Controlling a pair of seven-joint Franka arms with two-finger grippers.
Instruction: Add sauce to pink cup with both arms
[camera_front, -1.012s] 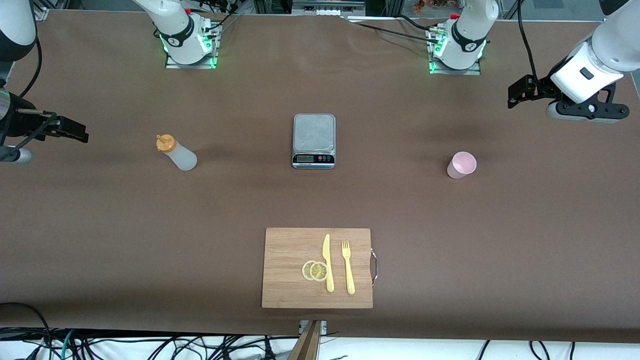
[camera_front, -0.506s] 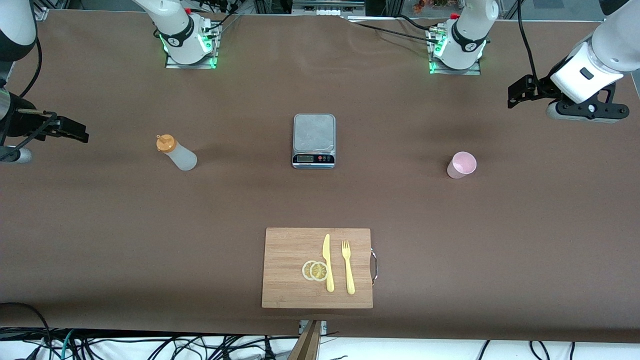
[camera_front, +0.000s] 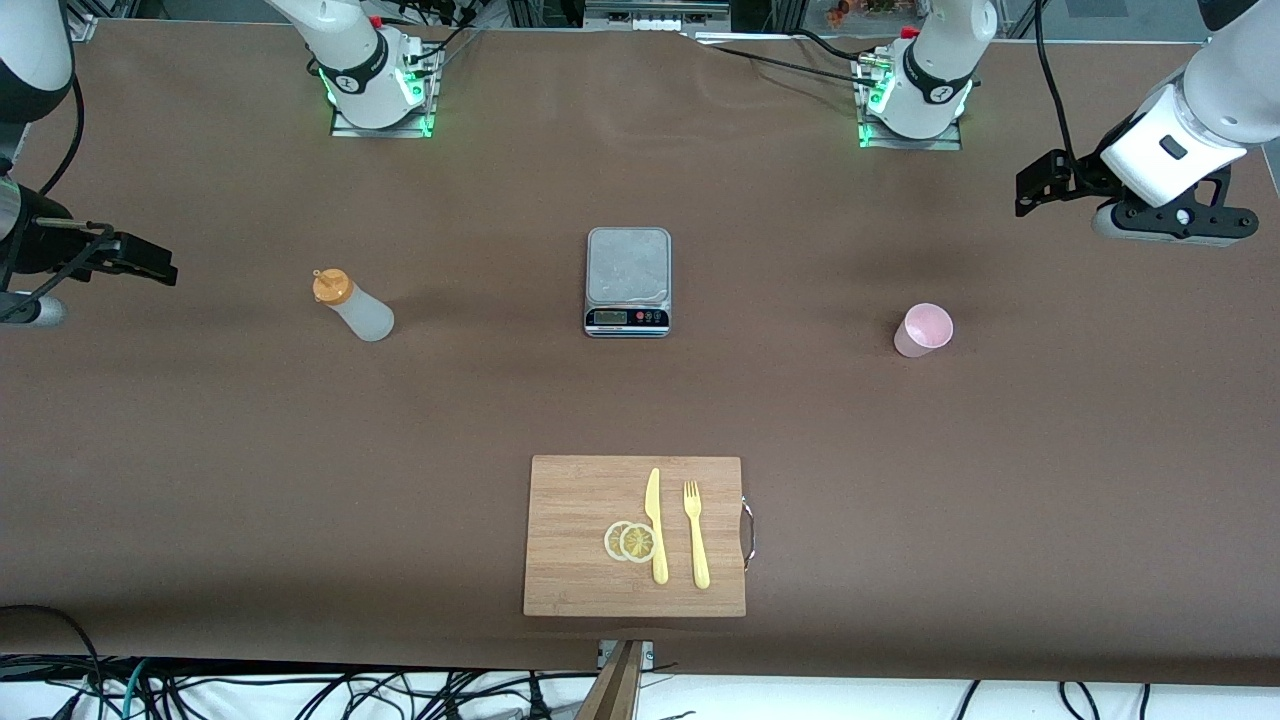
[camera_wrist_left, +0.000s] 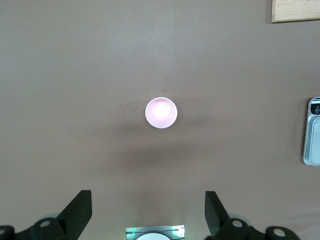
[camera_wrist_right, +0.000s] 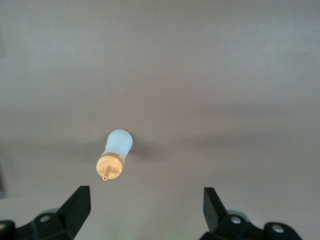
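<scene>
1. We are starting with nothing in hand yet: the left gripper (camera_wrist_left: 147, 212) is hanging with its jaws spread wide and empty, and the right gripper (camera_wrist_right: 146, 210) is doing the same (no contact with anything on either side).

2. The bottle (camera_front: 355, 307) of sauce is standing upright on the table (camera_front: 200, 450), below the right gripper and a little toward the scale (camera_front: 628, 281) from it; in the right wrist view its orange cap (camera_wrist_right: 109, 167) is pointing up at the camera.

3. The cup (camera_front: 923, 329) is standing upright and looking empty, below the left gripper and slightly ahead of its fingers (camera_wrist_left: 80, 210).

4. To do this step well, we are judging that the right gripper should come down level with the bottle's whitish body, below the cap, with one finger on each side (a squeeze bottle gives under pressure, so a gentle close is likely enough).

5. Meanwhile we are expecting the left gripper to drop beside the cup and take it around its wall, keeping it upright so the mouth stays clear for pouring.

6. As for pose, both arms are held high at the two ends of the table with wrists pointing down, the left arm's gripper over bare table near the cup and the right arm's over bare table near the bottle.

7. The cutting board (camera_front: 580, 530) with its knife (camera_front: 655, 525), fork (camera_front: 696, 535) and lemon slices (camera_front: 631, 541) is lying well away from both grippers.
</scene>
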